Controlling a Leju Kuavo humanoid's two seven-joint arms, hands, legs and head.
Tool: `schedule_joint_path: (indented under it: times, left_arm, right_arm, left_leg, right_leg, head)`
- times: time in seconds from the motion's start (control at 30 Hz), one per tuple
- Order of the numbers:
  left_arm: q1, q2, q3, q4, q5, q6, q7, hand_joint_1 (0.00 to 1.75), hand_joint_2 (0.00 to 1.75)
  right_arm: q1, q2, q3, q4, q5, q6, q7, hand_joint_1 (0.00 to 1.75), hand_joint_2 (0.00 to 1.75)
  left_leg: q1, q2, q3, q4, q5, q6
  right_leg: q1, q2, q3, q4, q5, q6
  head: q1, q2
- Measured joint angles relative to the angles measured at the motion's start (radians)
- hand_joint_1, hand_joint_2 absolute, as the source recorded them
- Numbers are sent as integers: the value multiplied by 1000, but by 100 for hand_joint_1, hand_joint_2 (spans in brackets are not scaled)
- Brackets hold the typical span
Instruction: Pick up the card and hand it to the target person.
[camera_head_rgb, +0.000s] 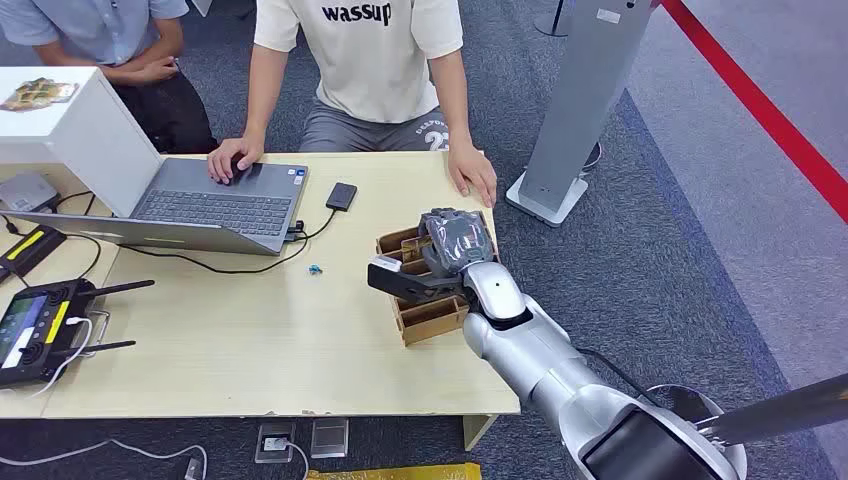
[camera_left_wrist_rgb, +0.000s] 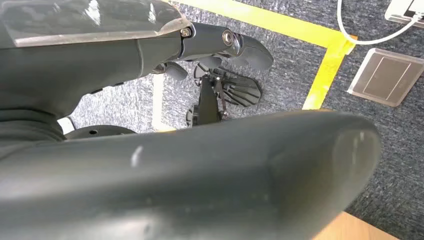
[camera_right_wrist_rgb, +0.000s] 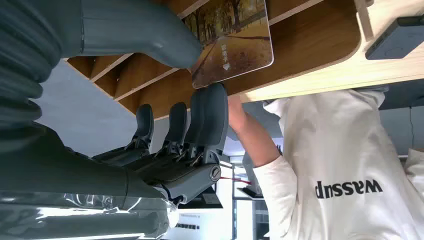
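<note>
A pale wooden table (camera_head_rgb: 250, 340) stands on grey carpet (camera_head_rgb: 680, 250) with a red barrier belt strung above it.

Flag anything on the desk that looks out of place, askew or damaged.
Nothing looks damaged or spilled. Two small oddities: the wooden card holder sits skewed to the table edges, close to its right side, and a tiny blue object lies loose mid-table. The right robot hand has its thumb and fingers around the card.

Bright even light; soft shadows; wrist foregrounds blurred.
</note>
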Motion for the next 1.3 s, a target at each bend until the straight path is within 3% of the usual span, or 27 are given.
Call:
schedule_joint_path:
  times: [0.67, 0.8, 0.93, 1.3]
  left_arm:
    - [0, 2, 0, 0, -1, 1, 8, 0, 0]
    - [0, 2, 0, 0, 0, 4, 8, 0, 0]
    - [0, 2, 0, 0, 4, 8, 8, 0, 0]
    - [0, -2, 1, 0, 40, 41, 9, 0, 0]
  right_arm:
    - [5, -3, -8, 8, 9, -1, -15, 104, 175]
    - [5, 5, -8, 8, 17, -1, -22, 119, 175]
    - [5, 15, -8, 8, 21, 0, -30, 169, 175]
    - [6, 52, -3, 16, 24, -3, -55, 175, 175]
  left_leg:
    - [0, 0, 0, 0, 0, 0]
    - [0, 0, 0, 0, 0, 0]
    - [0, 0, 0, 0, 0, 0]
    - [0, 0, 0, 0, 0, 0]
  right_leg:
    - [0, 0, 0, 0, 0, 0]
    - [0, 0, 0, 0, 0, 0]
    - [0, 0, 0, 0, 0, 0]
    - [0, 0, 0, 0, 0, 0]
  head:
    - [0, 0]
    - [0, 0]
    - [0, 0]
    - [0, 0]
